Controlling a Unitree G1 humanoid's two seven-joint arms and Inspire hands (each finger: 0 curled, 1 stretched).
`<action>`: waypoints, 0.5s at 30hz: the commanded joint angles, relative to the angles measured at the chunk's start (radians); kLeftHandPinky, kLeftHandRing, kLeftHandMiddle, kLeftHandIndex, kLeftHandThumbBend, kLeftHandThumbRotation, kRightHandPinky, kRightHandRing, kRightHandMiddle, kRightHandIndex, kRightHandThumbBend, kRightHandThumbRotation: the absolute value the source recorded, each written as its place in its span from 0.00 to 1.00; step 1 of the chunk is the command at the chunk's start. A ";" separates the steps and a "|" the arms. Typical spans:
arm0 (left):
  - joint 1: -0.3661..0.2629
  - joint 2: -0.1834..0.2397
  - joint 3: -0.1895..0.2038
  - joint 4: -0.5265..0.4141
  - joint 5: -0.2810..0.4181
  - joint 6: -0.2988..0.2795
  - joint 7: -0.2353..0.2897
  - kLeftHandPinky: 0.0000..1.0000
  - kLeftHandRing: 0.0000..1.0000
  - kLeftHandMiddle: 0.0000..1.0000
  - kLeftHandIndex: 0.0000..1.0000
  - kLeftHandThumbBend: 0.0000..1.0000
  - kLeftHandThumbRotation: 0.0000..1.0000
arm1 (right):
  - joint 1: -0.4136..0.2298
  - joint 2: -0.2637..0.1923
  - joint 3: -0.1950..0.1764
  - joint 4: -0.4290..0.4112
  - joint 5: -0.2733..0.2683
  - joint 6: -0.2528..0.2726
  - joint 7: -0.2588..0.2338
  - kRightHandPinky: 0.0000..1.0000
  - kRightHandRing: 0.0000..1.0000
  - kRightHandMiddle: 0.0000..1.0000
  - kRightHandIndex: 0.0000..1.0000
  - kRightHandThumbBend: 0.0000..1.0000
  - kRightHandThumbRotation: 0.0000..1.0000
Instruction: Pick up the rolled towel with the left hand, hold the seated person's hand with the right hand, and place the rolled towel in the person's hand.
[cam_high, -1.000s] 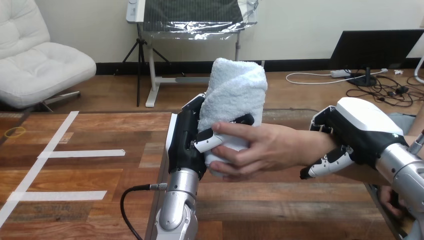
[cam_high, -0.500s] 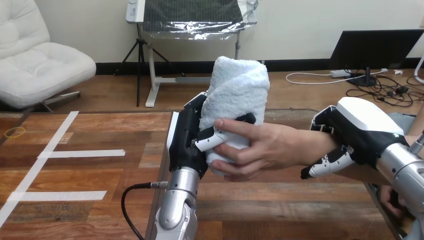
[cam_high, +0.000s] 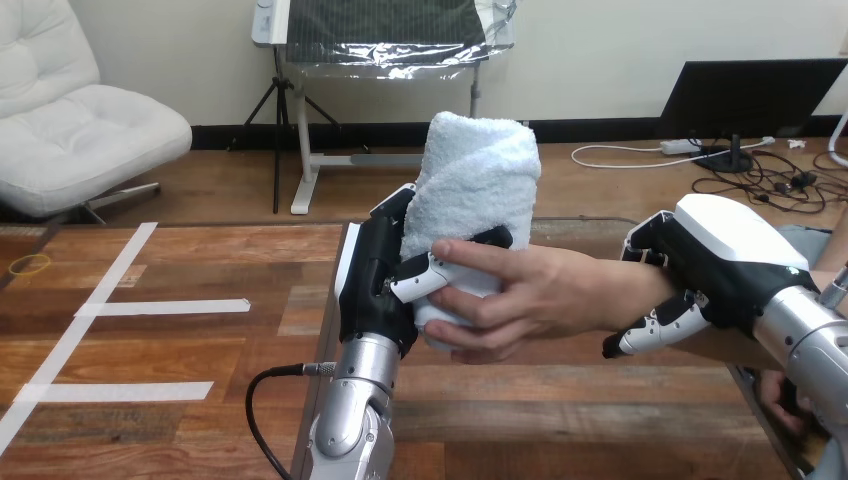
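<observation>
A white rolled towel (cam_high: 475, 185) stands upright above the table's middle. My left hand (cam_high: 378, 285) is curled round its lower part, thumb across the front. The person's hand (cam_high: 535, 298) reaches in from the right and wraps its fingers over the towel's base, so both hands are on the towel. My right hand (cam_high: 715, 260) sits over the person's wrist (cam_high: 640, 295), with fingers curled down round it.
The wooden table (cam_high: 200, 350) carries strips of white tape (cam_high: 165, 307) at the left. A small yellow ring (cam_high: 32, 264) lies near the far left edge. A black cable (cam_high: 262, 400) loops beside my left forearm.
My left hand and the towel have drifted very slightly right, along with the person's hand. My right hand has not moved.
</observation>
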 joint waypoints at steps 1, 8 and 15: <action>-0.036 -0.132 -0.026 -0.044 0.019 0.004 -0.056 0.37 0.45 0.49 0.51 0.73 0.29 | -0.013 0.042 0.006 0.032 0.037 -0.019 -0.015 0.24 0.29 0.36 0.39 0.86 0.17; -0.034 -0.122 -0.031 -0.038 0.033 0.003 -0.061 0.41 0.53 0.60 0.61 0.77 0.49 | -0.017 0.041 0.011 0.035 0.033 -0.018 -0.010 0.24 0.29 0.36 0.39 0.85 0.17; -0.034 -0.111 -0.033 -0.032 0.054 0.005 -0.061 0.47 0.62 0.68 0.70 0.80 0.64 | -0.017 0.043 0.013 0.035 0.033 -0.017 -0.009 0.24 0.29 0.37 0.39 0.85 0.17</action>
